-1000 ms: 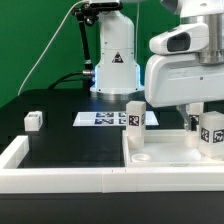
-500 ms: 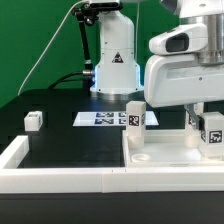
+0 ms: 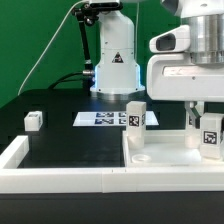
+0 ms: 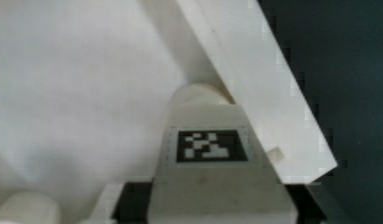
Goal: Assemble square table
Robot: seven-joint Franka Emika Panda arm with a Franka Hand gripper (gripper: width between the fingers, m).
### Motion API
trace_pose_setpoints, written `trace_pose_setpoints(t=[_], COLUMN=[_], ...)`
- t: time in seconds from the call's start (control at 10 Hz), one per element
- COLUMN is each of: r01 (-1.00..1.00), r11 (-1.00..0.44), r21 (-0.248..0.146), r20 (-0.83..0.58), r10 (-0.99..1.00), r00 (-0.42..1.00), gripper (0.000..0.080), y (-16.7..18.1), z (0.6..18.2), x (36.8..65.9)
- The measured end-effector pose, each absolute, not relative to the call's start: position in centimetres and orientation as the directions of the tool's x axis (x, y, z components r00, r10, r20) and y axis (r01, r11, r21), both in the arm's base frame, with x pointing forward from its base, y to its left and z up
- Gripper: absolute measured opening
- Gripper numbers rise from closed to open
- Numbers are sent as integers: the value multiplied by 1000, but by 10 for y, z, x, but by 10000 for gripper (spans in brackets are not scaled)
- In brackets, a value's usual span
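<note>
Jaws pinch a blocky white plastic leg (image 3: 211, 135) beside the smooth square top's (image 3: 170, 152) raised rim.

Low exterior, close downward wrist, shared leg (image 3: 211, 134)

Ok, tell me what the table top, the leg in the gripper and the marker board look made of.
Table top: white plastic by its look, smooth, with a moulded raised rim.
Leg: likely the same white plastic, matte, with a printed black-and-white tag on it.
Marker board: thin flat white sheet, card or plastic, cannot tell which.
</note>
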State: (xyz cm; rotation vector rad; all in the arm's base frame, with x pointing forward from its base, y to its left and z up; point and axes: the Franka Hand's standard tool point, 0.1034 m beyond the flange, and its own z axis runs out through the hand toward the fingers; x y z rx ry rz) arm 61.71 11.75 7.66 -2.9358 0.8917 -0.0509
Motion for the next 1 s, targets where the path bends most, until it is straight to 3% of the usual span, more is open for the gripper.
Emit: trace_pose_setpoints(t=[0.3, 0.5, 0.7, 0.8, 0.9, 1.0], r01=[-854, -929, -953, -942, -912, -898], r11=[-514, -363, -294, -326, -403, -431], r21=[-84, -76, -75, -77, -81, -82], r20=[-28, -40, -51, -49, -42, -40], r10=[-855, -929, -953, -943, -912, -899], r00=[518, 367, 298, 330, 407, 436], gripper=[290, 290, 296, 296, 470, 589], y=[120, 124, 125, 125, 125, 126], z=[75, 75, 75, 75, 75, 75], x=[616, 615, 616, 616, 616, 615])
